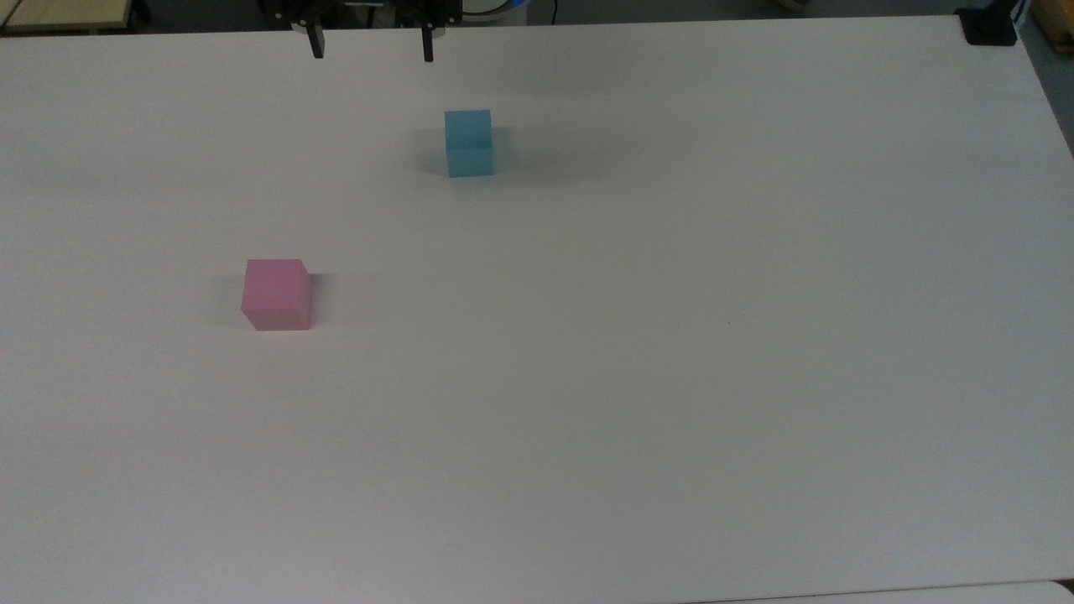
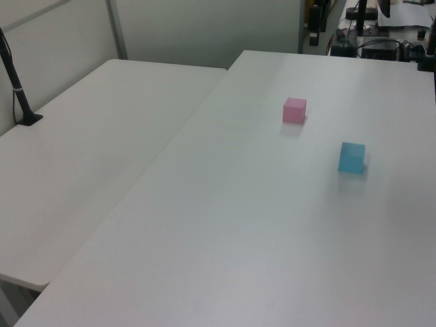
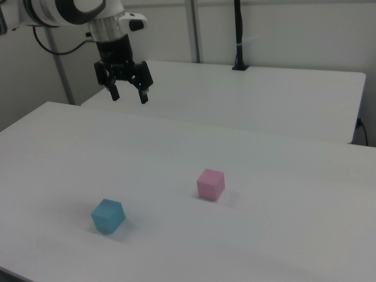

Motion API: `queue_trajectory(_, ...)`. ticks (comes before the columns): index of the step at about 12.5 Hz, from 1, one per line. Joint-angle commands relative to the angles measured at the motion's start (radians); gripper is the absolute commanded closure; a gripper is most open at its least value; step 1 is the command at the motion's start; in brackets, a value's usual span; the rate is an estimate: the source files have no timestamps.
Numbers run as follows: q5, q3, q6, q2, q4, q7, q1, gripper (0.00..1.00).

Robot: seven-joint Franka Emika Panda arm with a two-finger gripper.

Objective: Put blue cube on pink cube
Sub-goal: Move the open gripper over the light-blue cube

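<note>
Two cubes sit on the counter [image 1: 671, 377]: one blue cube [image 1: 468, 143] in the upper middle of the top view and one pink cube [image 1: 277, 294] at its centre left. One end effector [image 1: 372, 44] hangs at the top edge, with two fingers spread apart.

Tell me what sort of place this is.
Probably a robotics lab: a robot arm's gripper hangs over a bare white table holding just a blue cube and a pink cube, with cabled equipment behind.
</note>
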Motion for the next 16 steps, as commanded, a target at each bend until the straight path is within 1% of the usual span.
queue_trajectory(1,-0.011,-0.002,-0.009,-0.018,-0.020,-0.012,-0.002,0.00)
queue_trajectory(10,-0.006,-0.001,-0.023,-0.015,-0.021,-0.023,-0.001,0.00)
queue_trajectory(13,-0.005,0.001,-0.026,-0.024,-0.038,-0.013,0.013,0.00)
queue_trajectory(14,-0.005,0.002,-0.038,-0.039,-0.055,-0.015,0.015,0.00)
queue_trajectory(15,-0.005,0.007,-0.038,-0.076,-0.099,-0.015,0.016,0.00)
queue_trajectory(16,-0.006,0.010,-0.029,-0.135,-0.173,-0.015,0.016,0.00)
